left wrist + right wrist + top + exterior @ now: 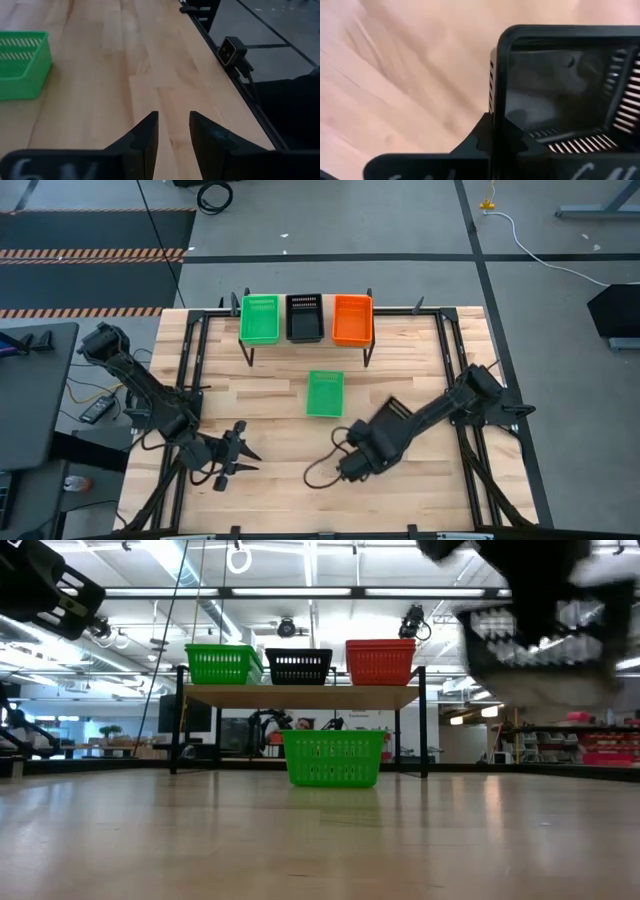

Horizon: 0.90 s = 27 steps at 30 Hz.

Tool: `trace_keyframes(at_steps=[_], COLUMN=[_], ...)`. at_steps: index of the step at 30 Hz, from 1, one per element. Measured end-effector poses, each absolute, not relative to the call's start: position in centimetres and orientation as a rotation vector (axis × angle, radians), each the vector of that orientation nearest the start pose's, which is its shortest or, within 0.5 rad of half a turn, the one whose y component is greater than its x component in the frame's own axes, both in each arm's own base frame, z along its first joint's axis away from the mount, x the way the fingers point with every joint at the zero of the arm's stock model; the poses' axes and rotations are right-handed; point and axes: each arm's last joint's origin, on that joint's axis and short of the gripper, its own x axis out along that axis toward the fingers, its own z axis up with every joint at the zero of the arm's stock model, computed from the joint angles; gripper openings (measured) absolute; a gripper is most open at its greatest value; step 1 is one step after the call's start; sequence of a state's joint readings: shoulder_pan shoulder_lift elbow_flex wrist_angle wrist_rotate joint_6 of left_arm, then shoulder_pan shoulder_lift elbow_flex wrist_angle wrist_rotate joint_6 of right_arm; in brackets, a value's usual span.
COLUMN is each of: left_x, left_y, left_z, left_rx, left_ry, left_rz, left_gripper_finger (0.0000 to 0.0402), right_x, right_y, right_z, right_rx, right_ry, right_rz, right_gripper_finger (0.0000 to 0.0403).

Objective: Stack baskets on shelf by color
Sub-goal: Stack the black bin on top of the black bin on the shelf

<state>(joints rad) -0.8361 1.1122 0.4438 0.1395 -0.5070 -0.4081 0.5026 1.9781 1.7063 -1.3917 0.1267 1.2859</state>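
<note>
Black basket [560, 95] hangs clamped by its rim in the right gripper [372, 442] jaws, raised off the tabletop [270, 480], likely bound for the shelf [300, 697]. Left gripper [172, 142] waits, jaws apart, holding nothing.

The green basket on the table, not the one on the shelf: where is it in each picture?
High view: green basket mid-table, in front of the shelf.
Low view: centre, below the shelf.
Left wrist view: at the picture's left edge.
Right wrist view: not in it.
Shared landmark: the shelf.
</note>
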Motion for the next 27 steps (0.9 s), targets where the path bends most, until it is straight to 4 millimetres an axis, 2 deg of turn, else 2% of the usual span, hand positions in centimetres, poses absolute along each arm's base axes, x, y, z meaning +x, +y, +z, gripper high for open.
trace_keyframes(at_steps=[6, 12, 15, 20, 27], left_x=[15.3, 15.9, 16.1, 16.9, 18.0], left_y=[-14.9, -14.3, -14.1, -13.4, -12.3], left_z=[19.0, 19.1, 19.1, 19.5, 19.9], left_rx=[-0.053, -0.027, -0.035, -0.132, -0.218], left_ry=[0.435, 0.415, 0.416, 0.379, 0.342], left_rz=[-0.192, -0.139, -0.134, -0.079, -0.012], left_gripper_finger=[0.0117, 0.0117, 0.0117, 0.0117, 0.0117], right_x=[33.9, 35.3, 36.0, 37.5, 39.4], right_y=[14.9, 11.4, 9.2, 5.4, 0.0], right_z=[32.2, 37.7, 38.9, 39.4, 40.1], right_rx=[0.250, 0.046, -0.029, -0.179, -0.235], right_ry=[1.230, 1.037, 1.022, 1.019, 0.943], right_rz=[-0.627, -0.533, -0.488, -0.417, -0.319], right_gripper_finger=[0.0006, 0.0006, 0.0006, 0.0006, 0.0006])
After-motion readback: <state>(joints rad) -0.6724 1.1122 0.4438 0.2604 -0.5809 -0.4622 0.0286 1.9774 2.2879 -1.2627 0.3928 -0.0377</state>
